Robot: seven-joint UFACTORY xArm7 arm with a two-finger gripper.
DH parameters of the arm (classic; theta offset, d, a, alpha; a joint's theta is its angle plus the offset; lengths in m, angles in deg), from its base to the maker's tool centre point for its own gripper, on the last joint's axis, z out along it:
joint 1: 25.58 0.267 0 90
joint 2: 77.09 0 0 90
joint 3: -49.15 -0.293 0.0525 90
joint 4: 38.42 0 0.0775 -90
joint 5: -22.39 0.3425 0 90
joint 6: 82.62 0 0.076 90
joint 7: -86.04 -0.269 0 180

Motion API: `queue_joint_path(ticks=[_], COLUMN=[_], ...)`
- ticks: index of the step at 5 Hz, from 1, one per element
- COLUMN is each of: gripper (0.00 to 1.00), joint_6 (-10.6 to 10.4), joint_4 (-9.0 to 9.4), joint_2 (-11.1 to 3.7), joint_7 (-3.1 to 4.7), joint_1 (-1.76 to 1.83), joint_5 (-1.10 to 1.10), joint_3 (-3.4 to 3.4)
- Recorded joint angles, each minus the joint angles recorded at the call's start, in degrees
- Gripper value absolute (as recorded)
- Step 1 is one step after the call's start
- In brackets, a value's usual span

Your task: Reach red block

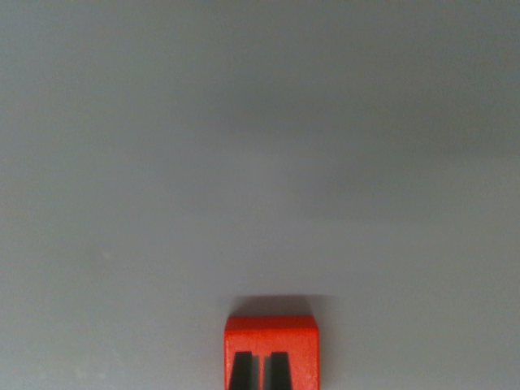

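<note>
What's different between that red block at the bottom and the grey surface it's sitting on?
The red block is bright red; the grey surface is dull and pale. The red block is small, sharp-edged and cut off by the picture's bottom edge; the grey surface fills nearly the whole view. The red block stands raised and casts a shadow behind it; the grey surface lies flat. Dark shapes overlap the red block's lower part; the grey surface is plain. Both look smooth and matte.

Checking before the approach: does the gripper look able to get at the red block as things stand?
Probably yes: the red block lies alone on the bare grey surface, with the dark fingertips already over it.
</note>
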Motion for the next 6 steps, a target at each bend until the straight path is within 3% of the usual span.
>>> queue_joint_path(ticks=[1,2,3,4,5,6], gripper=[0.00,0.00,0.00,0.00,0.00,0.00], joint_6=[0.00,-2.29,-2.29,-4.57,-4.57,-6.67], joint_4=[0.00,1.90,1.90,3.80,3.80,5.54], joint_2=[0.00,-0.47,-0.47,-0.94,-0.94,-1.37], joint_7=[0.00,0.23,0.23,0.46,0.46,0.67], joint_1=[0.00,-0.09,-0.09,-0.19,-0.19,-0.28], joint_5=[0.00,0.00,0.00,0.00,0.00,0.00], joint_3=[0.00,0.14,0.14,0.29,0.29,0.42])
